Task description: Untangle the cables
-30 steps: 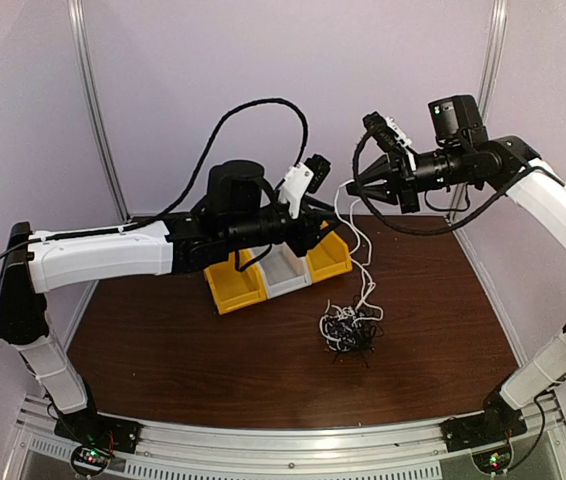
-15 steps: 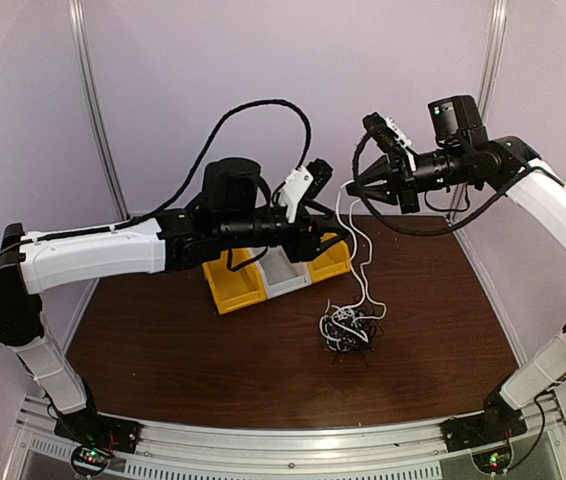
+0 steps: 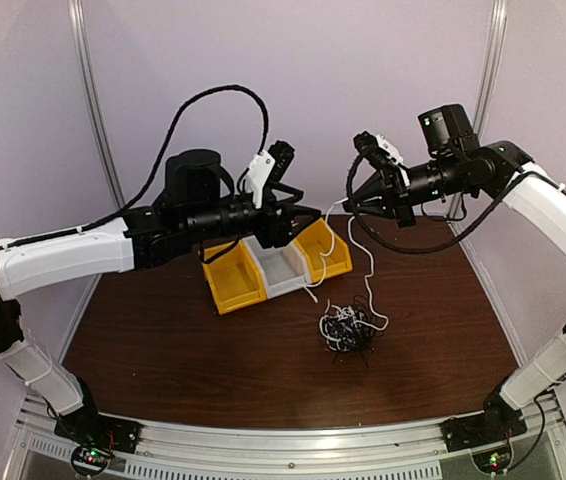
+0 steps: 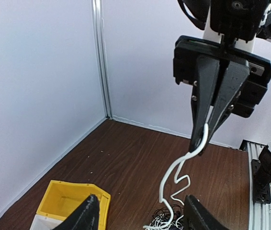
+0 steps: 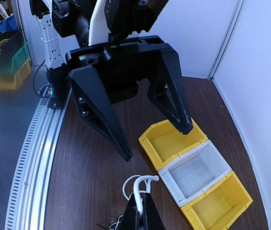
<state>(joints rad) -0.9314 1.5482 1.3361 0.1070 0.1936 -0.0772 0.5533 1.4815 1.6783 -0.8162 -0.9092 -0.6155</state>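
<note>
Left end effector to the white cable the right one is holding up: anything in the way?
Nothing visible. The open left end effector faces the right end effector, shut on the white cable, with only air between them. The bins sit lower, off that line.

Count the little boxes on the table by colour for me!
Yellow boxes: 2
White box: 1
Total: 3
</note>
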